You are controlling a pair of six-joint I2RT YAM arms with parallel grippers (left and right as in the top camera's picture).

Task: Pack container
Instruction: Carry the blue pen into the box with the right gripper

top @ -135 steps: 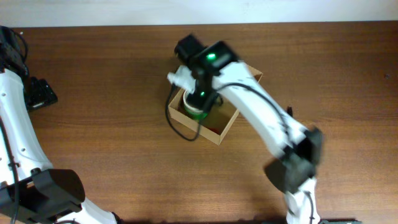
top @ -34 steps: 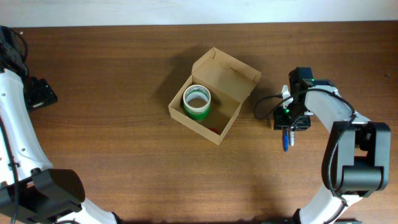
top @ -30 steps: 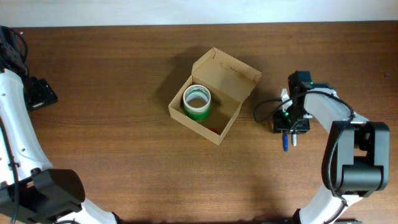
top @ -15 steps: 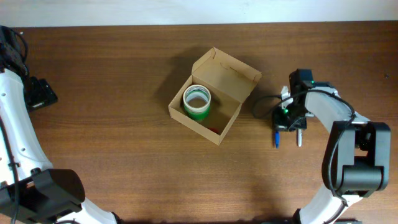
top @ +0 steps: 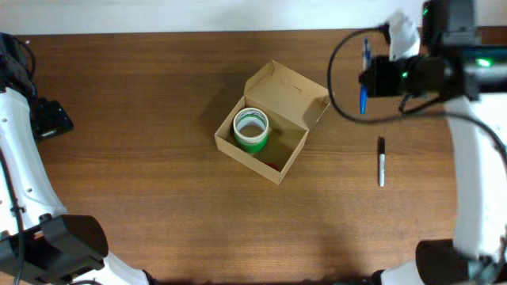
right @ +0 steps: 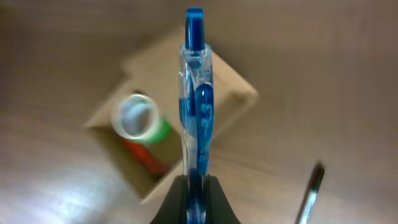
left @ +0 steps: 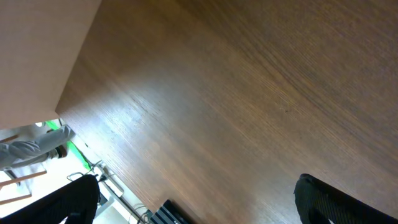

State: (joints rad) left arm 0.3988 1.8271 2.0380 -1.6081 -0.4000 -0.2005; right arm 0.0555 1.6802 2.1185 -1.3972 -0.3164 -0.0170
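The right gripper (top: 374,79) is pinching a translucent blue pen (top: 364,77) between shut fingers, holding it above the table (top: 142,198) near the far edge; the pale print on its barrel is clear enough to read. The container (top: 289,89) is sitting near the table's middle, flap lid standing open, with a green tape roll (top: 251,130) inside. The left gripper (top: 52,119) is hanging wide open at the left edge, and a black marker (top: 381,161) is lying right of the container.

Tan container (top: 290,90), green tape roll (top: 251,143) — blue pen (top: 364,75), black marker (top: 381,161)
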